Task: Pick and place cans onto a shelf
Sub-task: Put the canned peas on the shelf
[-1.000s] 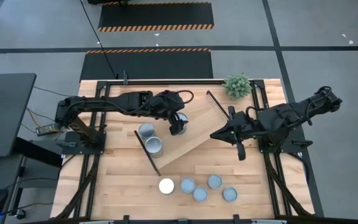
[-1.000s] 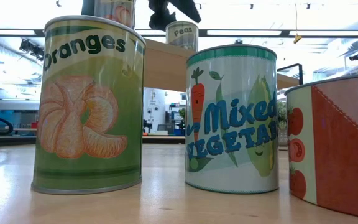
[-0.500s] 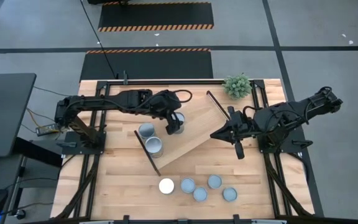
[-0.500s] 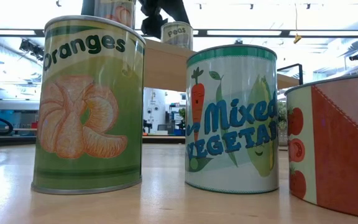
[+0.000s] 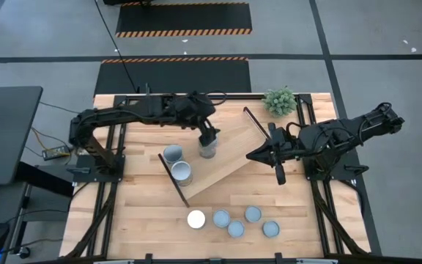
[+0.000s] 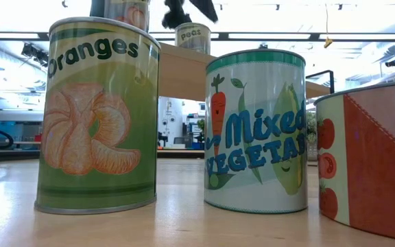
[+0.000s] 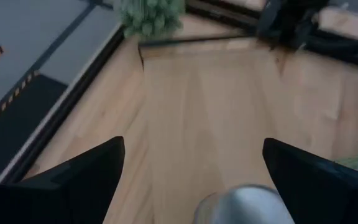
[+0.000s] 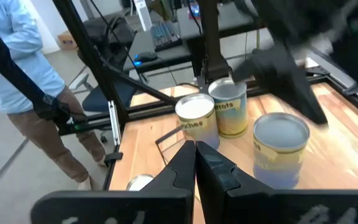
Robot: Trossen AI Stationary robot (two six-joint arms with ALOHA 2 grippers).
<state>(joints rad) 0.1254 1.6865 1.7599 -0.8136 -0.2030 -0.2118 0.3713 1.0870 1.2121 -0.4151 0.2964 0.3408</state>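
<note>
Standing on the shelf (image 5: 218, 165) at centre frame: three cans; five wait below; left gripper (image 5: 209, 137) spread, right gripper (image 5: 257, 157) pressed together.

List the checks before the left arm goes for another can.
1. Left pincer open: ok, fingers wide apart.
2. Peas can upright on the shelf: ok.
3. Left pincer clear of the peas can: cannot tell; it hangs close above the can.
4. Right pincer out of the way: ok, shut, by the shelf's right end.
5. White-topped can on the table, nothing over it: ok.
</note>
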